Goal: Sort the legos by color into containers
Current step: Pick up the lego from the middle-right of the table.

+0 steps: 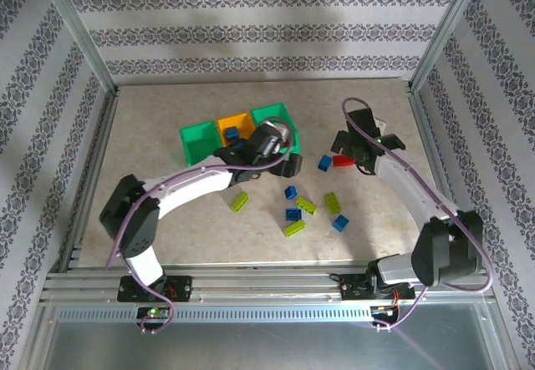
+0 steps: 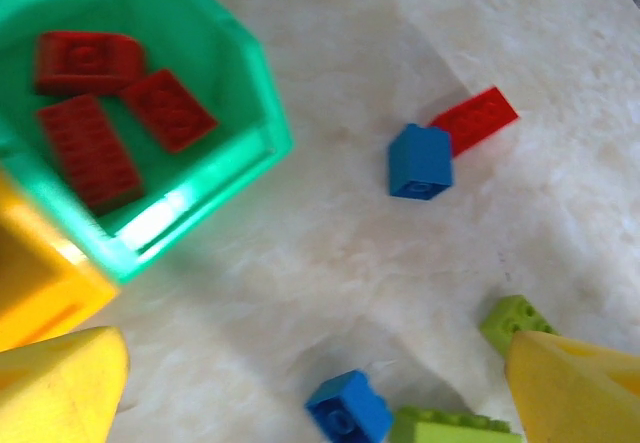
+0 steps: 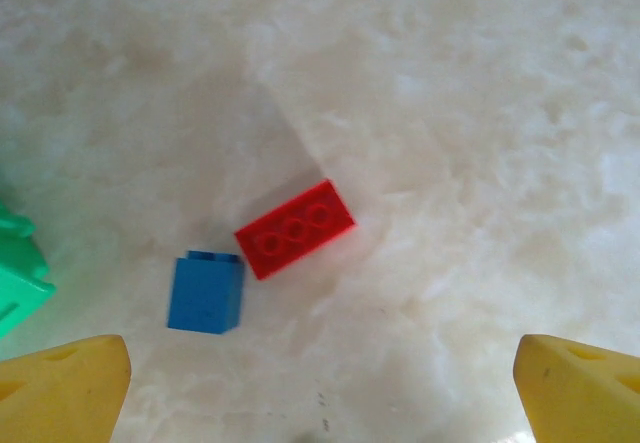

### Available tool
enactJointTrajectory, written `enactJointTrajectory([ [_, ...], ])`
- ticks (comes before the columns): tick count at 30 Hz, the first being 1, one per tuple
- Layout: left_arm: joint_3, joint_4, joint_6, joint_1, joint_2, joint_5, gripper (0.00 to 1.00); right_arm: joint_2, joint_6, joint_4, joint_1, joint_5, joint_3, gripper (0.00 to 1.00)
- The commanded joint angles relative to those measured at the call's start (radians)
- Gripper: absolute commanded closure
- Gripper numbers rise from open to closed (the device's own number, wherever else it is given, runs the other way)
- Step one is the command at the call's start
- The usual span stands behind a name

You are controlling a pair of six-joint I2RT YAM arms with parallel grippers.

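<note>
**Near field, loose legos.** Seven lie scattered on the desk between the two arms: four yellow-green bricks and three blue bricks, none touching a container.

**Left end effector**. Open and carrying nothing. Its wrist view shows the yellow fingers spread wide, with loose bricks on the desk between them. It hangs just beside the near corner of the right green container.

**Right end effector**. Open and empty, with both fingertips well apart. It hovers above the red brick, which lies flat with its hollow underside up and askew to the jaw line.

**Lone blue brick**. It sits just beside the red brick, apart from it or barely touching at a corner; the pictures do not settle which.

**Far field, containers in a row.**
- Right green container: three red pieces lie inside.
- Orange container: blue pieces show in it.
- Left green container: contents cannot be made out.

**Step in hand (judged).** Sorting is partly done, and the right arm appears to be on approach to the red brick.

**Next move calls for.**
- Turn the wrist so the fingers close across the brick's narrow sides.
- Descend without nudging the blue neighbour.
- After closing, carry the brick to the right green container, where the reds are.
- Watch the left arm, which stands close to that container and could crowd the drop.
</note>
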Motion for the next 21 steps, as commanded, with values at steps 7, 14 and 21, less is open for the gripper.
enactJointTrajectory([
  [7, 0.359, -0.090, 0.075, -0.088, 0.334, 0.039, 0.13, -0.159, 0.045, -0.055, -0.066, 0.069, -0.104, 0.02],
  [14, 0.625, -0.243, 0.103, -0.087, 0.538, 0.024, 0.20, -0.225, 0.036, -0.063, -0.078, 0.086, -0.123, 0.02],
  [21, 0.920, -0.431, 0.137, -0.086, 0.738, -0.013, 0.31, -0.238, 0.038, -0.059, -0.077, 0.083, -0.121, 0.02],
])
